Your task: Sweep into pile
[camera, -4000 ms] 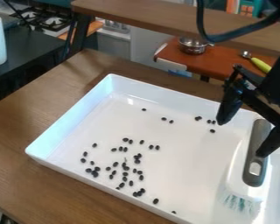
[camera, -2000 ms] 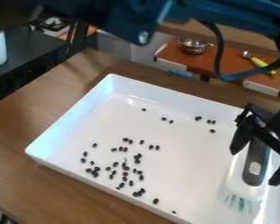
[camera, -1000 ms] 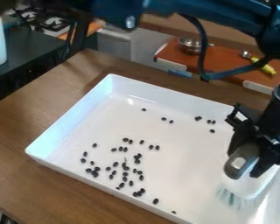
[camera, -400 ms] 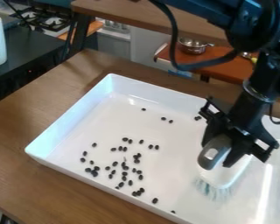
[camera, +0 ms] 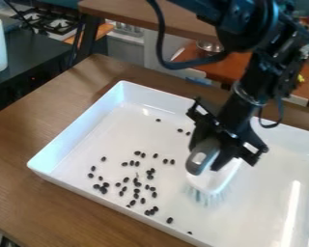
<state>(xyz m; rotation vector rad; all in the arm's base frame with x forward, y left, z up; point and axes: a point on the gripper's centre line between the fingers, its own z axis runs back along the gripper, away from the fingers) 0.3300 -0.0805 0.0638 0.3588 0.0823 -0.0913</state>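
Camera view: the brush (camera: pixel 215 177), clamped in the end effector (camera: pixel 203 158), has been carried leftward across the white tray (camera: pixel 260 207) to just right of the frame's centre. The dark beans (camera: pixel 137 184), scattered from centre to lower left, are thus more closely approached; a gathering stroke seems called for.

We see the black gripper (camera: pixel 206 160) over the white tray (camera: pixel 79 131), its jaws closed on the handle of a brush (camera: pixel 214 179) — bristles down, just beside the scattered dark beans (camera: pixel 104 190). Under the tray, we see a wooden surface (camera: pixel 70 94).
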